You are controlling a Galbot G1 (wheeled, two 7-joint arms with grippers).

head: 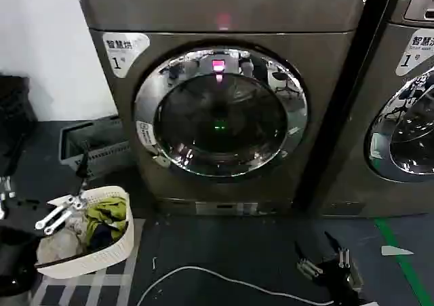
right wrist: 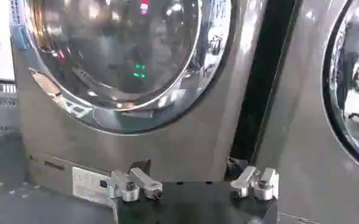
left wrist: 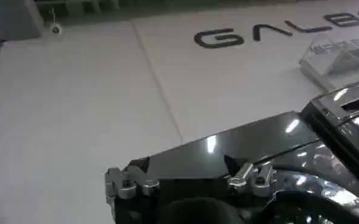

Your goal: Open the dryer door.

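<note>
The dryer door (head: 220, 112), a round porthole with a wide chrome ring and dark glass, sits shut in the grey machine's front. In the right wrist view the dryer door (right wrist: 118, 55) fills the upper part. My right gripper (head: 329, 265) hangs low near the floor, in front of the gap between the two machines, open and empty, well short of the door. From its own wrist camera the right gripper (right wrist: 191, 182) faces the machine's lower panel. My left gripper (head: 57, 214) hovers open over the laundry basket at the lower left, far from the door. The left gripper (left wrist: 190, 179) holds nothing.
A white basket (head: 102, 258) of clothes stands on the floor at the left. Behind it lies a grey crate (head: 88, 146). A white cable (head: 203, 275) runs across the dark floor. The second machine's chrome door (head: 407, 126) is at the right, with green floor tape (head: 400, 258) below.
</note>
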